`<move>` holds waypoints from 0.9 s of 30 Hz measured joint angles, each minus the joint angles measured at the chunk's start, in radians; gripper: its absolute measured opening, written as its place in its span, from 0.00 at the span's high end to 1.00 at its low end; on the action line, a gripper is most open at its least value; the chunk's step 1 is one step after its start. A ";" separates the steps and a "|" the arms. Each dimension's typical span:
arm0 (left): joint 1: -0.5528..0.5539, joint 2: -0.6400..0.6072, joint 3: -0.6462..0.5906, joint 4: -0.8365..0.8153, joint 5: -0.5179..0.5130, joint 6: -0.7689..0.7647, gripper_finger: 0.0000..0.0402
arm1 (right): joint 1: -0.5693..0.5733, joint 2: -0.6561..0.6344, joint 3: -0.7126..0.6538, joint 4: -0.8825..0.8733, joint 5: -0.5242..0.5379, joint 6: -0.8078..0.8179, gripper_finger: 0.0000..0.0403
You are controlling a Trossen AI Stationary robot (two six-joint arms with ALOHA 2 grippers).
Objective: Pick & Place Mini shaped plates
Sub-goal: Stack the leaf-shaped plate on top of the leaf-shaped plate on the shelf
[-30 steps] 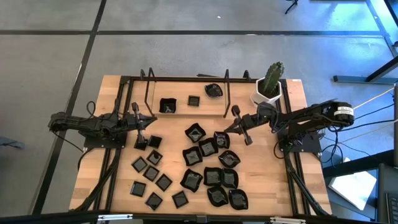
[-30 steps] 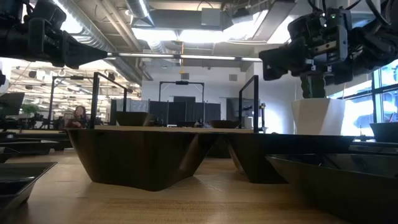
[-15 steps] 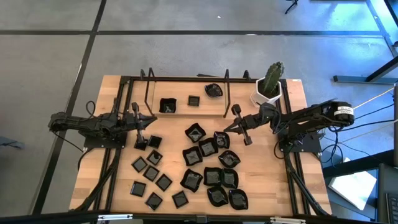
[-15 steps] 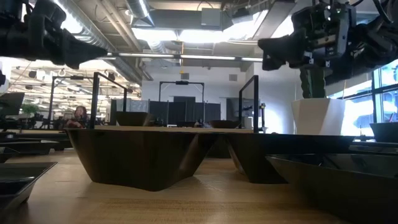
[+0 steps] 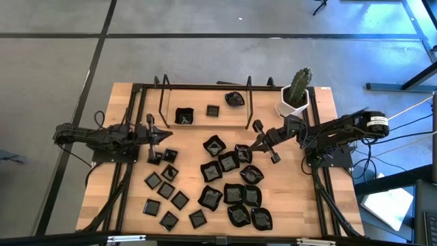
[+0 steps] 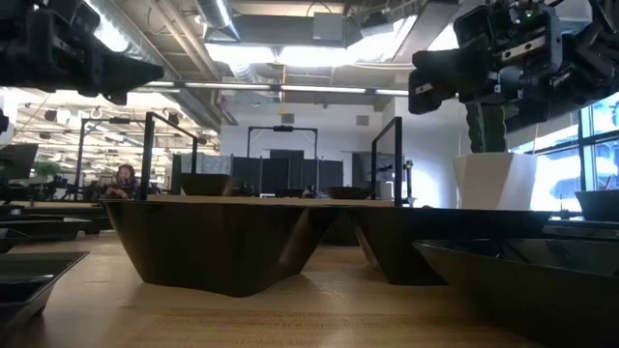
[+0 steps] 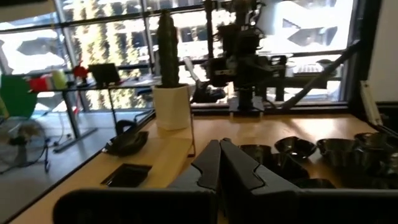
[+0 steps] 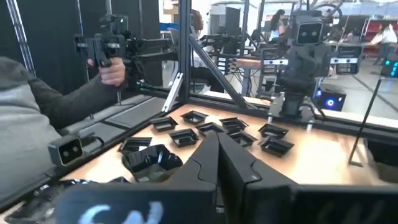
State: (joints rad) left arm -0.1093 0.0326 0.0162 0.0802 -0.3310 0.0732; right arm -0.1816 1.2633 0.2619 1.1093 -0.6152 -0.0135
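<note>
Several mini shaped plates [image 5: 229, 162], glossy black, lie on the wooden table: small flat squares [image 5: 169, 173] toward the left and larger raised-rim ones [image 5: 235, 194] toward the right. Three more plates [image 5: 184, 115] rest flat at the far side, between the rack posts. My left gripper [image 5: 168, 134] hovers shut above the table, just beyond the small squares, pointing level toward the right. My right gripper [image 5: 250, 145] hovers shut over the right part of the cluster, pointing left. In the wrist views both pairs of fingers [image 7: 219, 163] [image 8: 217, 155] are pressed together with nothing between them.
A white cactus pot [image 5: 295, 96] stands at the far right corner. Black rack posts [image 5: 162, 102] [image 5: 248, 102] rise at the far side. Bare wood lies at the near right [image 5: 300, 205]. In the right wrist view a person's hand [image 8: 112, 70] holds a control handle beyond the table.
My right gripper has risen a little and turned slightly, and my left gripper's tip has tipped up a little. Both have stayed shut. No plate has moved.
</note>
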 joint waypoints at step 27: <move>0.000 0.000 -0.008 -0.003 0.011 -0.017 0.99 | -0.057 0.000 0.000 -0.183 0.057 0.168 0.97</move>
State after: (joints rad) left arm -0.1093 0.0326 0.0086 0.0772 -0.3195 0.0565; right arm -0.2390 1.2633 0.2619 0.9262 -0.5586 0.1550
